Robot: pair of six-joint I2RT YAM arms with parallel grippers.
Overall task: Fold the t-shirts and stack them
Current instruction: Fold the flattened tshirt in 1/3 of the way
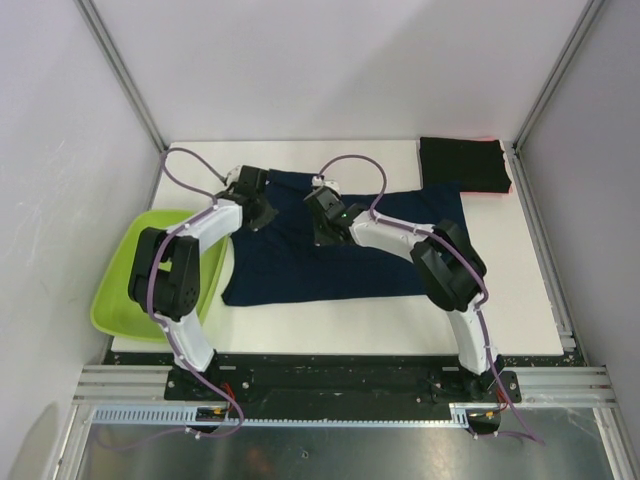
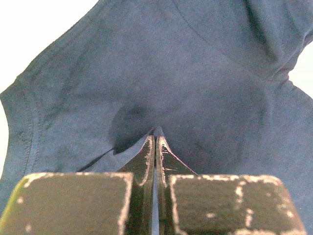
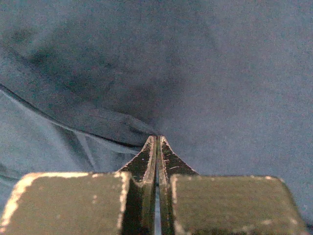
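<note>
A dark navy t-shirt lies spread across the middle of the white table. My left gripper rests at its upper left part, jaws shut, with a small peak of navy cloth pinched at the tips. My right gripper sits just right of it near the shirt's top middle. It is also shut, and a ridge of the navy cloth runs into its tips. A folded black t-shirt lies at the back right corner, a red-pink edge showing beneath it.
A lime-green plastic tub sits at the table's left edge beside the left arm. Grey walls and metal frame posts enclose the table on three sides. Purple cables loop above both wrists.
</note>
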